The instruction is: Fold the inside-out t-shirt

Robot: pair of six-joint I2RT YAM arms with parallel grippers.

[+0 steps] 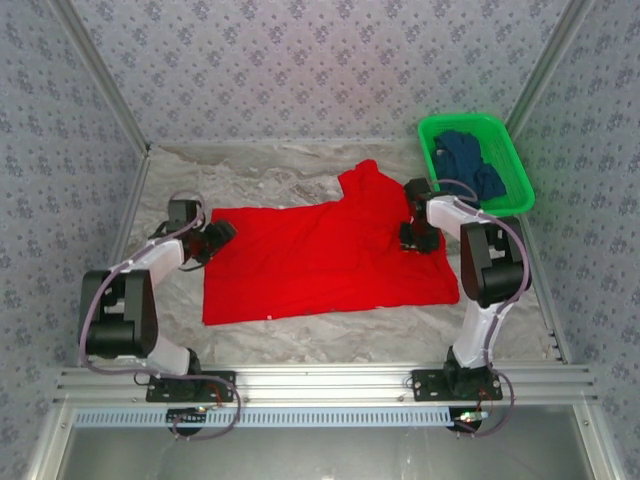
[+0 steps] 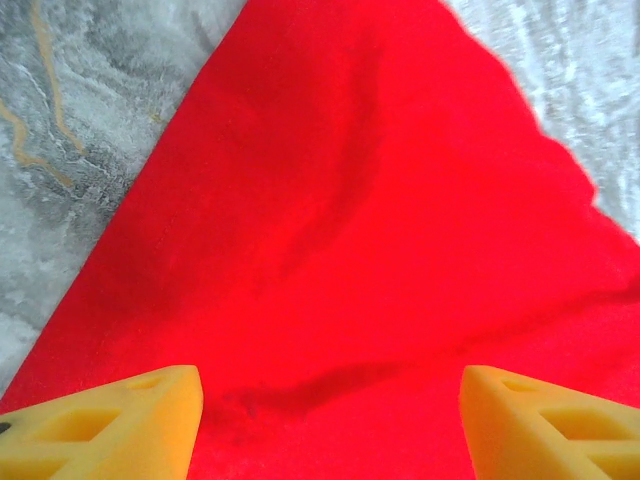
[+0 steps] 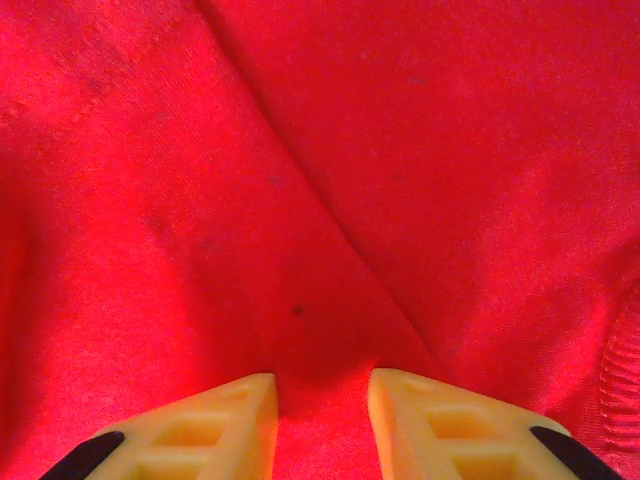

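Gripping state, right hand [image 1: 420,238]: fingers [image 3: 200,430] partly open around a raised fold of the t-shirt [image 1: 320,265]. A crease runs forward and to the left from the narrow gap between them.
Gripping state, left hand [image 1: 215,238]: fingers set wide apart, with nothing pinched between them. Red cloth lies beneath and ahead of the hand.
T-shirt location: spread on the tabletop [image 1: 300,335], lying between the two hands. Its left edge is at the left hand. Its right part is under the right hand.
T-shirt shape: mostly flat and roughly rectangular. One part is turned up toward the far side, just left of the right hand. A small white mark shows at the near edge.
Cloth ahead of left hand: widest at the fingers, narrowing to a corner further forward, with a shallow wrinkle across it. Bare marble tabletop shows on either side of that corner.
Cloth ahead of right hand: red fabric on all sides of the fingers. A ribbed seam shows at the far right.
Basket [image 1: 515,150]: green, beyond the right hand and to its right, at the far corner of the tabletop.
Basket contents: a navy garment [image 1: 465,155], bunched inside.
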